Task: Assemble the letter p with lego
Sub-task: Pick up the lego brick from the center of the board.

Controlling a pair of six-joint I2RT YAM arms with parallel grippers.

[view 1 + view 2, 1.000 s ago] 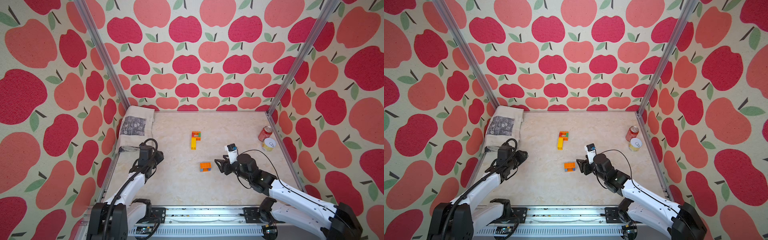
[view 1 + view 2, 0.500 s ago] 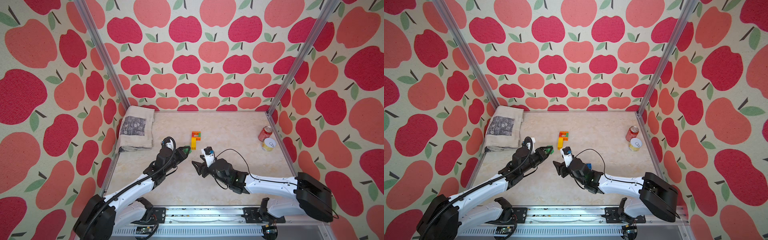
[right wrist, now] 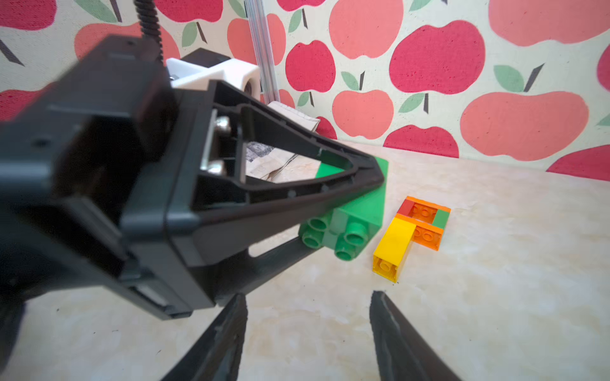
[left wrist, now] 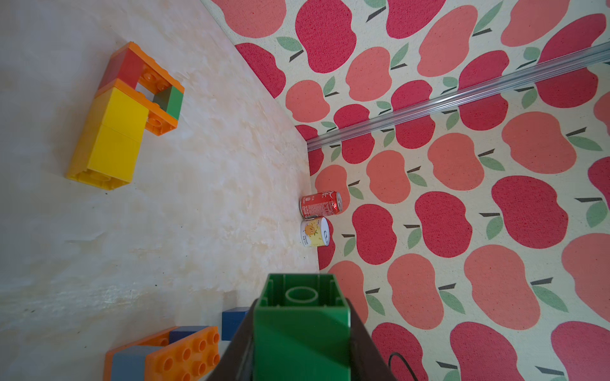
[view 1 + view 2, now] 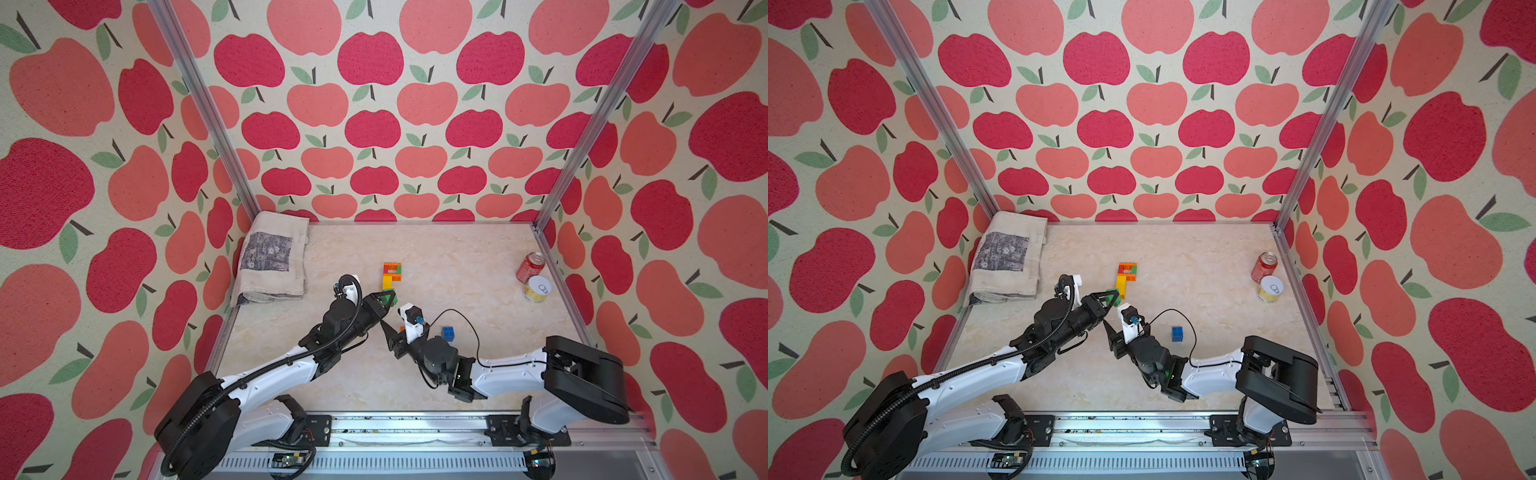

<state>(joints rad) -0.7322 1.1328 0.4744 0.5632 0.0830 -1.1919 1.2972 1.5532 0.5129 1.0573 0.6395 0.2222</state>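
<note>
A lego piece (image 5: 390, 274) of orange, red, green and yellow bricks lies flat mid-table, seen in both top views (image 5: 1126, 276) and both wrist views (image 4: 128, 112) (image 3: 412, 231). My left gripper (image 5: 388, 300) is shut on a green brick (image 4: 302, 326) (image 3: 353, 217), held well above the table beside the piece's yellow end. My right gripper (image 3: 308, 295) is open and empty, close in front of the left one (image 5: 390, 336). A blue brick (image 5: 447, 332) lies to its right. An orange and grey-blue stack (image 4: 178, 353) sits under the right gripper.
A folded cloth (image 5: 272, 259) lies at the back left. A red can (image 5: 530, 267) and a yellow can (image 5: 536, 289) stand by the right wall. The two arms nearly touch mid-table. Apple-patterned walls close three sides.
My left arm has swung in from the left wall to mid-table with the green brick. My right gripper has moved left to meet it. A blue brick now lies apart on the right.
</note>
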